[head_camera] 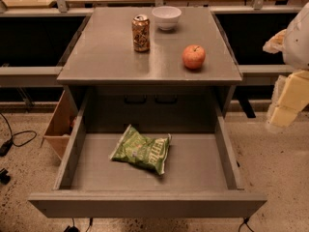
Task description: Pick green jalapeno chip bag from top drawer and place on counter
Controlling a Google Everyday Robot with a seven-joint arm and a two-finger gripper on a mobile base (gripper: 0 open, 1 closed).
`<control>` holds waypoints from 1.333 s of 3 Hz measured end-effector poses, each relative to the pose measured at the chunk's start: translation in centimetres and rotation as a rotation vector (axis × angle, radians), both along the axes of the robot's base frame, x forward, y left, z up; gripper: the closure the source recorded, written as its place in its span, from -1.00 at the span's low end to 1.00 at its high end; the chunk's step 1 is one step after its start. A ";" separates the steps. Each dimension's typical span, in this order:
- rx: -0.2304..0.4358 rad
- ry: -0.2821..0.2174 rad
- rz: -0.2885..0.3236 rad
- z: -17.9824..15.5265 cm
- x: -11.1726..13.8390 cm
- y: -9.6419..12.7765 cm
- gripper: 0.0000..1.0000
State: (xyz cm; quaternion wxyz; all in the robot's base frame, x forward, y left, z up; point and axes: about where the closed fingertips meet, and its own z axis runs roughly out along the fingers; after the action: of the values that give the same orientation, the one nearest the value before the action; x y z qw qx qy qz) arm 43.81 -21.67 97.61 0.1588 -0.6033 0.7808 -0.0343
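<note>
Camera view: the green jalapeno chip bag (141,150) lies flat in the open top drawer (145,205) at 6 o'clock, below the counter surface (106,52). The gripper (285,108) hangs at 3 o'clock, clear of both; apart or together, cannot tell.

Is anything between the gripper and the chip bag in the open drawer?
Only the low right wall of the top drawer. The gripper hangs right of it; the green jalapeno chip bag lies uncovered inside.
</note>
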 end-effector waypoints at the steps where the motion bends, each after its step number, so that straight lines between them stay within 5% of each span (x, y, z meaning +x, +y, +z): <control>1: 0.000 0.000 0.000 0.0 0.0 0.0 -1.00; 2: 0.020 0.007 0.005 -2.7 1.0 0.7 -1.00; 4: 0.048 0.072 0.032 -14.5 5.0 4.0 -1.00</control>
State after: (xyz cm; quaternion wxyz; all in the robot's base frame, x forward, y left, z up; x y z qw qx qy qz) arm 48.78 -17.63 83.10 0.1458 -0.6125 0.7769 0.0088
